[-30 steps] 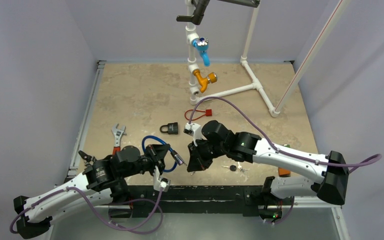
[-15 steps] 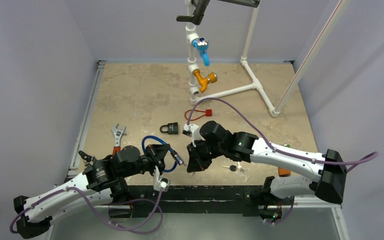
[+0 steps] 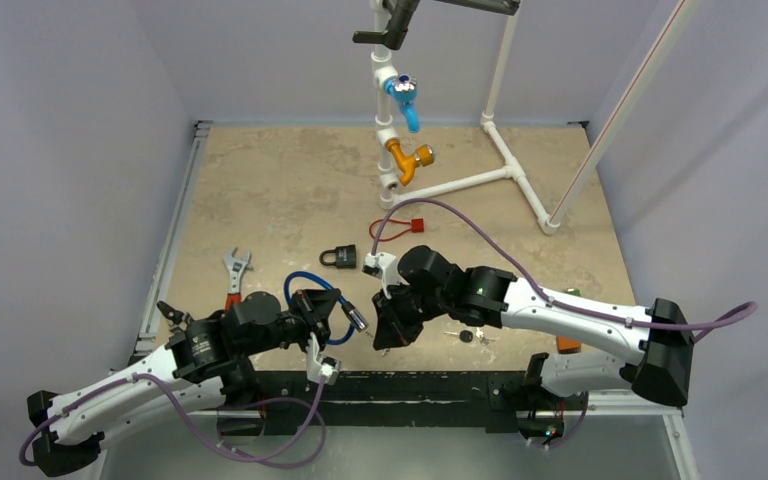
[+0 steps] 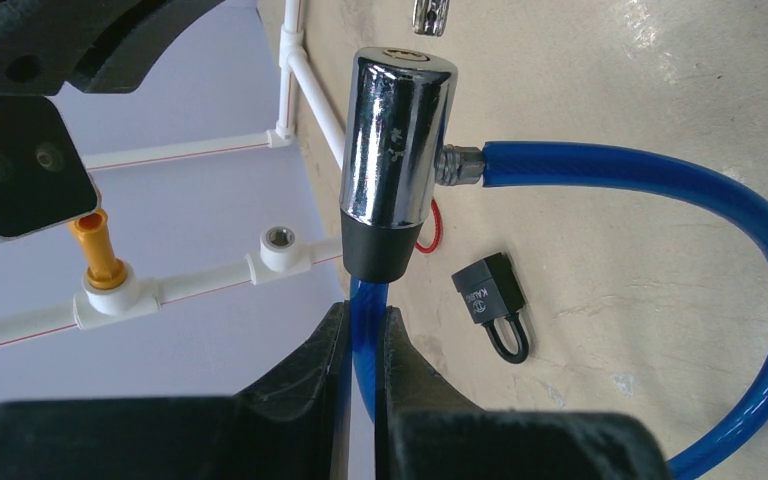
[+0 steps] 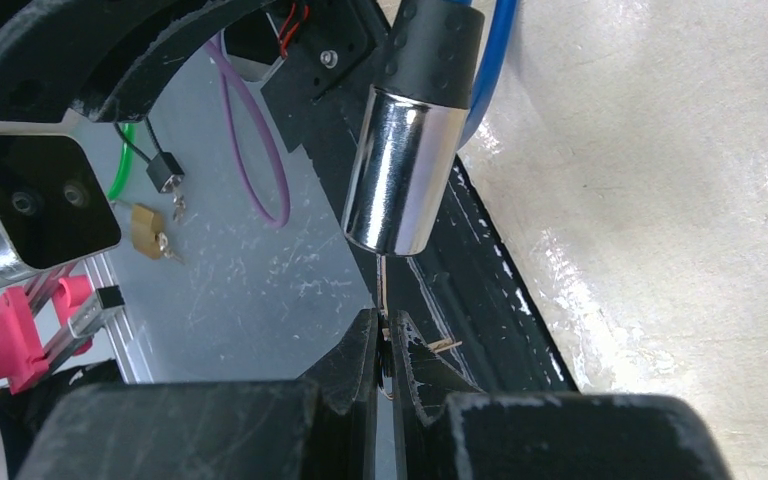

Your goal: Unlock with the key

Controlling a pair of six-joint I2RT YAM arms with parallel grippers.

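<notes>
Two grippers meet over the near edge of the table [image 3: 290,190], and the chrome lock cylinder [image 5: 405,170] between them is the reference for everything else. Just below the cylinder's black collar, the left gripper [image 4: 360,340] is clamped narrow on the blue cable [image 4: 660,185], holding the cylinder up off the table with its keyhole end turned toward the other arm. At that end, the right gripper [image 5: 382,345] pinches the key [image 5: 381,285] between nearly closed fingers. The thin blade runs straight from the fingertips toward the cylinder's end face but stops just short of it. Most of the blade shows, so I judge it is still just outside the keyway.

Picking up both parts looks done; lining them up is still under way. What remains after that is pushing the key fully in, turning it, and freeing the cable end from the cylinder.

A loose bunch of keys [image 3: 470,336] lies on the table to the right of the cylinder, under the right arm. Beyond the cylinder sits a small black padlock [image 3: 339,257], with a wrench [image 3: 235,268] off to its left. Farther back are a red tag [image 3: 415,225] and then the white pipe frame [image 3: 505,175] carrying a yellow tap [image 3: 408,160] and a blue tap [image 3: 405,100].
</notes>
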